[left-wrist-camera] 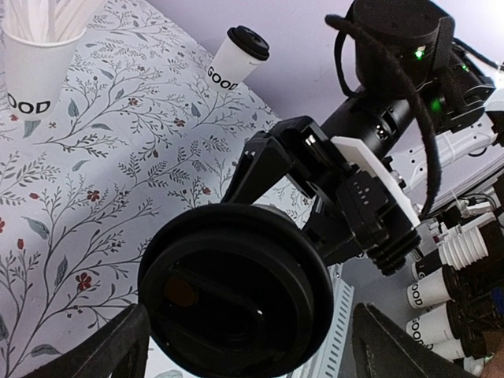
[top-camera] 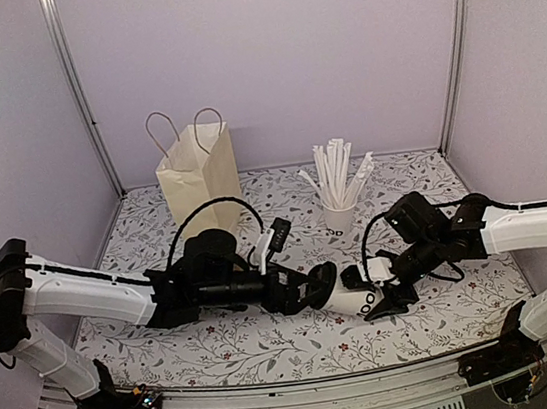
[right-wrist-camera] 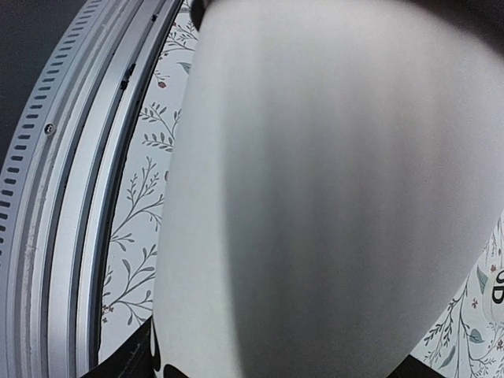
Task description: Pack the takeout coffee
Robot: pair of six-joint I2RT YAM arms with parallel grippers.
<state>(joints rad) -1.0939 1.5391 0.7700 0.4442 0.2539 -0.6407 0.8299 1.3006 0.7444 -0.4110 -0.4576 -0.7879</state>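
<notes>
From where I stand the takeout coffee (top-camera: 354, 298) is off the table (top-camera: 223, 357), lying nearly on its side in the air at the near middle, between the two arms. Its long axis runs across the table, with the black lid (left-wrist-camera: 236, 299) toward the left gripper (top-camera: 310, 288) and the base toward the right gripper (top-camera: 380, 291). The right jaws are clamped round the cup's white body, and that grip looks to be all that carries it. The left jaws stand apart, one on either side of the lid, with a gap showing on at least one side (straddling, I'd say, not holding). The coming move turns on that line-up, I think: the lid end points straight into the left jaws. The paper bag (top-camera: 199, 174) stands upright at the back left, well apart from the cup and nearer the left arm. The top view gives this whole layout, with the straw cup (top-camera: 339, 218) just behind the grippers. Only the left wrist view shows the lid face-on and the gap beside it. It also shows a second lidded cup (left-wrist-camera: 236, 55) upright farther off, which I can't find from above. The right wrist view is nearly all cup wall, with the table's edge rail (right-wrist-camera: 71, 157) alongside.
</notes>
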